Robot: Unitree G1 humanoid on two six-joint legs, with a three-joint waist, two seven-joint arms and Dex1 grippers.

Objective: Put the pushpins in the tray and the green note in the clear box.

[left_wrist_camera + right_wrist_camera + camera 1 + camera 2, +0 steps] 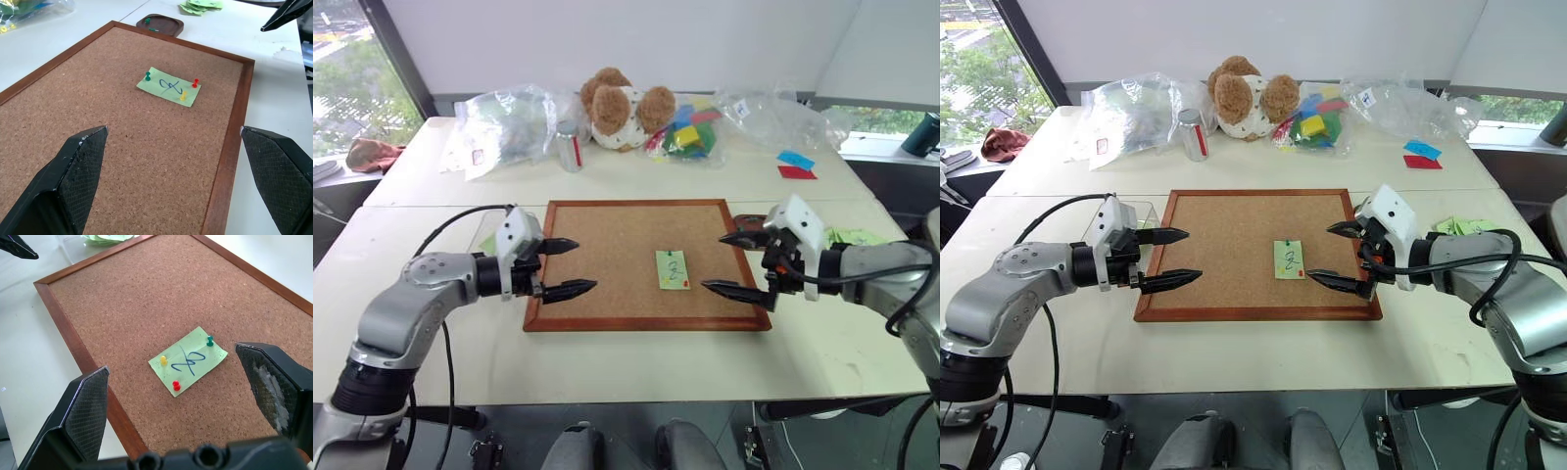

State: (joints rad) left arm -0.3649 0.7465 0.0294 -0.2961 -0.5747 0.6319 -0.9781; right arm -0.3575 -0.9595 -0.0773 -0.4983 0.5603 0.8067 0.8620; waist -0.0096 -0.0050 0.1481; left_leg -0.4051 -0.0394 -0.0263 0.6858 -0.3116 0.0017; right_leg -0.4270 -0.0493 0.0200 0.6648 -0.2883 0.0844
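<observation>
My left gripper (570, 266) has its two black fingers spread wide and holds nothing, hanging over the left edge of the cork board (607, 257). My right gripper (736, 262) is spread just as wide, also holding nothing, over the board's right edge.

Between them, right of the board's middle, lies the one green note (673, 270), flat on the cork with a dark scribble I cannot read. Three pushpins hold it: a green pushpin (210, 340), a yellow pushpin (163, 360) and a red pushpin (176, 386).

The tray (160, 24) sits on the table just past the board's right far corner, with two more green pins in it. The clear box (1131, 217) stands just beside the board's left edge, partly hidden behind my left gripper.

Near my right arm lies a pile of green slips (855, 236). At the back of the table are a teddy bear (622, 106), a metal can (569, 147), two crinkled clear bags (504, 122), a bag of coloured blocks (690, 127), and one blue slip (795, 159) beside one red slip (796, 172).
</observation>
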